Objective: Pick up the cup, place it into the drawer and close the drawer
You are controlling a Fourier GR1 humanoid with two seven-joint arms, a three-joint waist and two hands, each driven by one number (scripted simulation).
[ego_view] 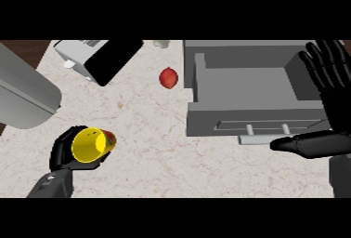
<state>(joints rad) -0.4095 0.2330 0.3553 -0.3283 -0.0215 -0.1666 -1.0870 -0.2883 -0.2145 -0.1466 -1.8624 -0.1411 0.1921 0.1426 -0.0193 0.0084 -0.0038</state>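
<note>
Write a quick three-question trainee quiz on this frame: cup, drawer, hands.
1. True or false: the drawer stands open.
2. Which hand holds the yellow cup? A) left hand B) right hand C) neither
3. Fill in: the red object lies on the counter to the ____ of the drawer in the head view.

Key: 1 true; 2 A; 3 left.
</note>
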